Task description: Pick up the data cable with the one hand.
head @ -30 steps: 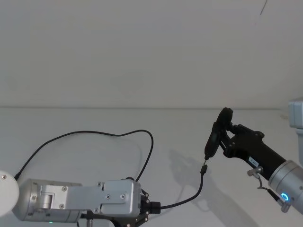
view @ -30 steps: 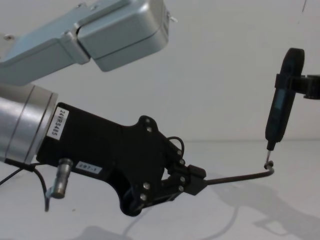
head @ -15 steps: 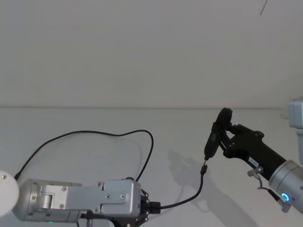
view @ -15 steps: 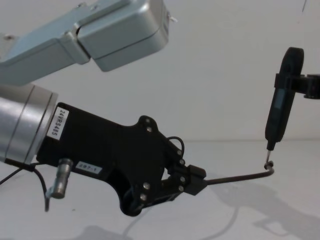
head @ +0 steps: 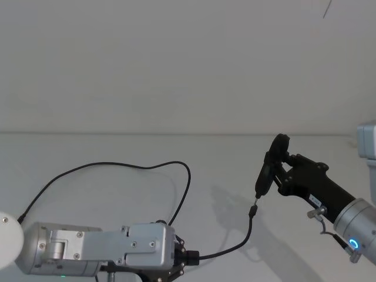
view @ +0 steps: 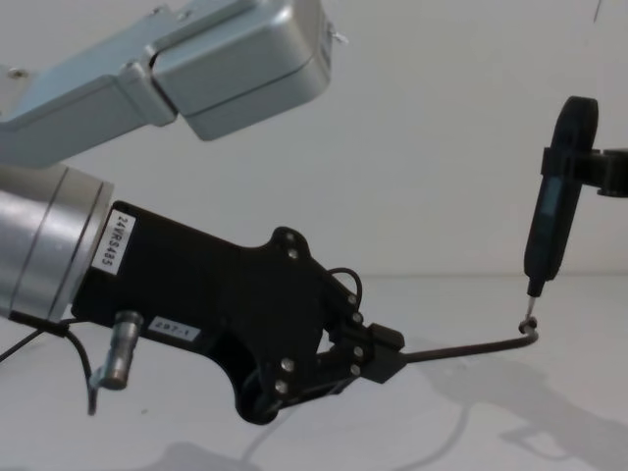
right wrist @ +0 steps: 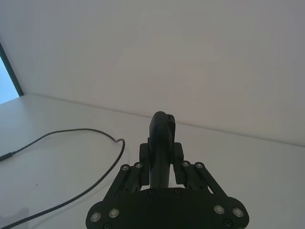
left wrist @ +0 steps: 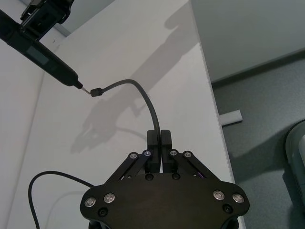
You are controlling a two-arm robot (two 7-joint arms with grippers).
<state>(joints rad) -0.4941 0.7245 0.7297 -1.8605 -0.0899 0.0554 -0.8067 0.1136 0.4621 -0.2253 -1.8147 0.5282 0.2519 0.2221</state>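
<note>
Pickup looks done: our left gripper point(left wrist: 159, 143) has fingers clamped on the data cable point(left wrist: 143, 95), plug end raised off the tabletop point(head: 117, 153). Right gripper point(head: 275, 170) grips a pen-like tool point(view: 554, 211) just above the plug.

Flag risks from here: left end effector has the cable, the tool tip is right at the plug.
1. The left end effector pinches the data cable well back from its plug, so the free end may sag or swing off line.
2. The right end effector holds a pen-like tool whose tip sits just above the upturned plug; a small offset could push the plug aside.
3. The slack loop on the table could drag.
</note>
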